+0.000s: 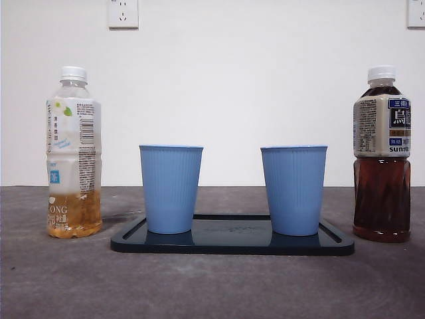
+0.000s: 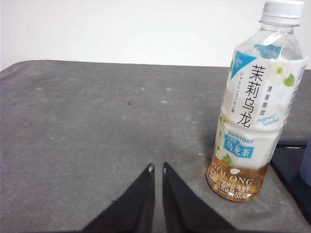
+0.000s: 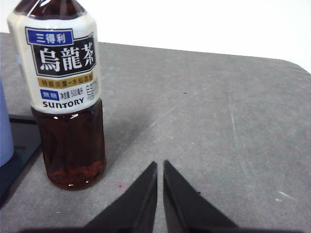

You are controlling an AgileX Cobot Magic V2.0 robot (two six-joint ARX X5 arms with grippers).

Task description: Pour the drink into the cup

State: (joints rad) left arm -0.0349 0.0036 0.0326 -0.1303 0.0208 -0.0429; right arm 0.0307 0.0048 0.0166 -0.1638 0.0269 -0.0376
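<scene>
A dark tray [image 1: 232,244] lies on the grey bench [image 1: 60,279] with two blue ribbed cups standing upright on it: the left cup [image 1: 170,189] and the right cup [image 1: 293,191], well apart from each other. To the left of the tray, off it, stands the pale oolong bottle [image 1: 73,156], white-capped, upright, with only a low layer of light amber drink at its bottom. To the right of the tray stands the dark tea bottle [image 1: 382,156], also capped and upright, filled with dark brown tea nearly up to its neck. Neither arm shows in the front view. The left claw [image 2: 157,169] hovers low over the bench near the pale oolong bottle, not touching it, its jaws drawn narrow with just a slit between the tips and nothing held. The right claw [image 3: 160,165] sits likewise near the dark tea bottle, jaws narrow and holding nothing.
</scene>
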